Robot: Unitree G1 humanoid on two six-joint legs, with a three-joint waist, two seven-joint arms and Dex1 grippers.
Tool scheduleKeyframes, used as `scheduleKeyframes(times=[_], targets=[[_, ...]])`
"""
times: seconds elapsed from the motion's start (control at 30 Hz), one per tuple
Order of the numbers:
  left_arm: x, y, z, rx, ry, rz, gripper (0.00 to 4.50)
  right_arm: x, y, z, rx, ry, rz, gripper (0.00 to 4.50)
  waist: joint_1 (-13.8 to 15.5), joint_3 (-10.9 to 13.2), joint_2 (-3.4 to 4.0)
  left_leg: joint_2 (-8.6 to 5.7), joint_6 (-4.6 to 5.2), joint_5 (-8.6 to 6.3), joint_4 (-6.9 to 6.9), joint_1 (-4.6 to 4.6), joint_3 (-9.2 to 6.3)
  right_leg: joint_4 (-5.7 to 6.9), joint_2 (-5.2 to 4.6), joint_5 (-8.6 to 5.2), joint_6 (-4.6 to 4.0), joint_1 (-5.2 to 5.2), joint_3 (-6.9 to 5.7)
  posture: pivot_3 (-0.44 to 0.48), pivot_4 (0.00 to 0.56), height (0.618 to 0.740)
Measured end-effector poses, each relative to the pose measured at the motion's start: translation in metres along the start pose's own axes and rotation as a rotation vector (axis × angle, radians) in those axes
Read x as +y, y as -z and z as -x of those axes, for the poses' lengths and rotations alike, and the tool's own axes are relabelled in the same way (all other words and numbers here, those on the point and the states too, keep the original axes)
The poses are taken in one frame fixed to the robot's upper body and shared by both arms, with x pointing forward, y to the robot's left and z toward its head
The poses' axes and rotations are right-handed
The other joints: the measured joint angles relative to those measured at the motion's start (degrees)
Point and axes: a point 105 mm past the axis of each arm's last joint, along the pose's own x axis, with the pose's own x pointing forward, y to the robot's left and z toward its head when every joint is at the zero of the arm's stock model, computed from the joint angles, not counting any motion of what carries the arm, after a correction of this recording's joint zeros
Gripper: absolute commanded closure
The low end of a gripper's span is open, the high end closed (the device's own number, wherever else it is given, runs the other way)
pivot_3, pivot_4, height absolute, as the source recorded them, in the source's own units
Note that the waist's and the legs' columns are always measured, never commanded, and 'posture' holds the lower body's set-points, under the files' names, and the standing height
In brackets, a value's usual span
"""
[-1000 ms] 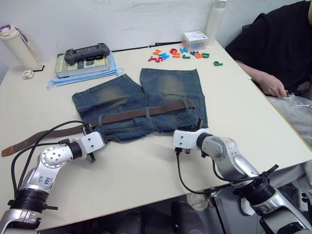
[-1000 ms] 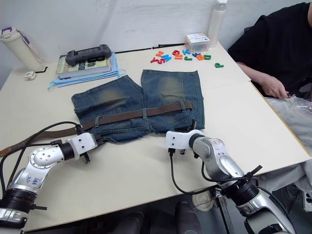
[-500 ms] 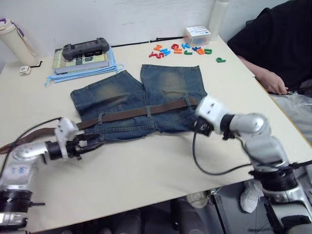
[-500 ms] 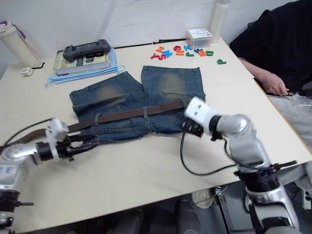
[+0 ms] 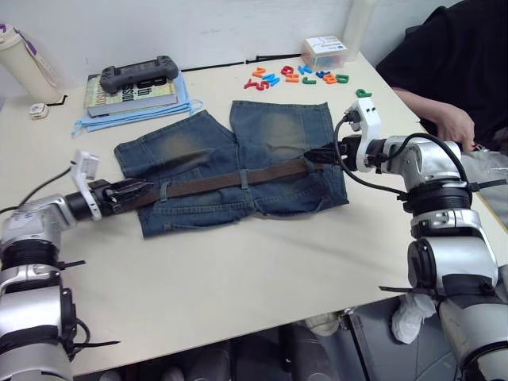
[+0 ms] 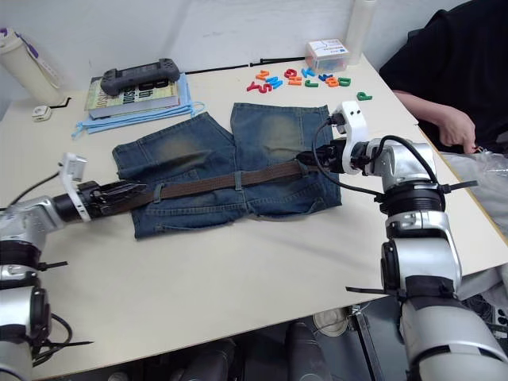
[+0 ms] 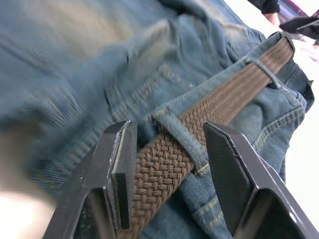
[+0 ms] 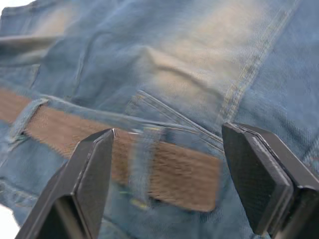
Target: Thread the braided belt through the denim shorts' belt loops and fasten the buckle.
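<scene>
The left pincer (image 7: pixel 167 184) stands open, its fingers straddling the braided belt (image 5: pixel 230 178) and a belt loop (image 7: pixel 180 143) at the waistband's left end without clamping them. The right pincer (image 8: pixel 167 186) is also open, its fingers spread either side of the belt at the waistband's right end. The belt runs through the loops across the denim shorts (image 5: pixel 238 159), which lie flat mid-worktop (image 5: pixel 238 270). Beyond lie a book (image 5: pixel 131 91) carrying a game controller (image 5: pixel 136 73), and coloured letters (image 5: pixel 298 75).

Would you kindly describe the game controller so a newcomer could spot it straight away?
At the table's far left, beyond the denim shorts, a book lies on a light blue cloth. The game controller sits on the book: dark grey, wide, with two rounded grips.
</scene>
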Motion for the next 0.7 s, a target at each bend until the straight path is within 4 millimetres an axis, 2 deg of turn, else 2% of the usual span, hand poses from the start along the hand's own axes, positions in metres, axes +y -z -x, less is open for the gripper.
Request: scheduleKeyframes(times=[0.1, 0.23, 0.4, 0.43, 0.47, 0.5, 0.6, 0.67, 0.7], targets=[[-0.001, 0.002, -0.005, 0.020, 0.010, 0.032, 2.09, -0.007, 0.021, -0.003, 0.040, -0.026, -0.086, 0.81, -0.71, 0.00, 0.00, -0.10, 0.04, 0.02, 0.01, 0.00, 0.00, 0.04, -0.70, 0.00, -0.01, 0.01, -1.03, 0.000, 0.150, 0.731], [-0.002, 0.008, -0.011, 0.044, 0.021, 0.043, 2.09, -0.007, 0.036, -0.006, 0.073, -0.060, -0.128, 0.81, -1.01, 0.00, 0.00, -0.15, 0.06, 0.03, 0.04, 0.02, 0.02, 0.08, -0.75, 0.00, -0.01, 0.03, -1.11, 0.000, 0.150, 0.731], [-0.007, 0.017, -0.022, 0.057, 0.058, 0.041, 2.09, -0.002, 0.038, -0.009, 0.068, -0.102, -0.146, 0.81, -1.02, -0.02, 0.03, -0.16, 0.06, 0.03, 0.17, 0.10, 0.01, 0.18, -0.82, 0.01, -0.01, 0.11, -1.15, 0.000, 0.150, 0.731], [-0.008, 0.017, -0.023, 0.056, 0.063, 0.039, 2.62, -0.002, 0.038, -0.010, 0.067, -0.103, -0.148, 1.32, -1.00, -0.02, 0.03, -0.18, 0.06, 0.03, 0.22, 0.09, 0.01, 0.21, -0.83, 0.01, -0.01, 0.11, -1.15, 0.000, 0.150, 0.731], [-0.008, 0.018, -0.024, 0.055, 0.065, 0.042, 2.83, -0.002, 0.038, -0.010, 0.064, -0.105, -0.148, 1.56, -0.92, -0.02, 0.03, -0.20, 0.07, 0.03, 0.30, 0.08, 0.00, 0.24, -0.86, 0.01, -0.01, 0.12, -1.16, 0.000, 0.150, 0.731], [-0.008, 0.019, -0.023, 0.051, 0.064, 0.046, 3.28, -0.001, 0.039, -0.012, 0.062, -0.109, -0.151, 2.15, -0.89, -0.02, 0.03, -0.21, 0.07, 0.02, 0.34, 0.08, 0.00, 0.27, -0.86, 0.01, -0.01, 0.11, -1.15, 0.000, 0.150, 0.731], [-0.008, 0.018, -0.024, 0.039, 0.066, 0.046, 4.45, 0.001, 0.038, -0.014, 0.039, -0.128, -0.176, 3.38, -0.87, -0.02, 0.03, -0.22, 0.08, 0.02, 0.43, 0.06, -0.01, 0.36, -0.88, 0.01, -0.01, 0.11, -1.16, 0.000, 0.150, 0.731], [-0.008, 0.018, -0.025, 0.036, 0.067, 0.039, 4.50, 0.003, 0.034, -0.013, 0.019, -0.148, -0.169, 4.33, -0.88, -0.02, 0.03, -0.22, 0.08, 0.02, 0.49, 0.05, -0.01, 0.42, -0.88, 0.01, -0.01, 0.10, -1.16, 0.000, 0.150, 0.731], [-0.008, 0.018, -0.025, 0.036, 0.066, 0.031, 4.50, 0.005, 0.030, -0.013, 0.007, -0.158, -0.161, 4.42, -0.88, -0.02, 0.03, -0.22, 0.08, 0.02, 0.52, 0.05, -0.01, 0.45, -0.88, 0.01, -0.01, 0.10, -1.16, 0.000, 0.150, 0.731]])
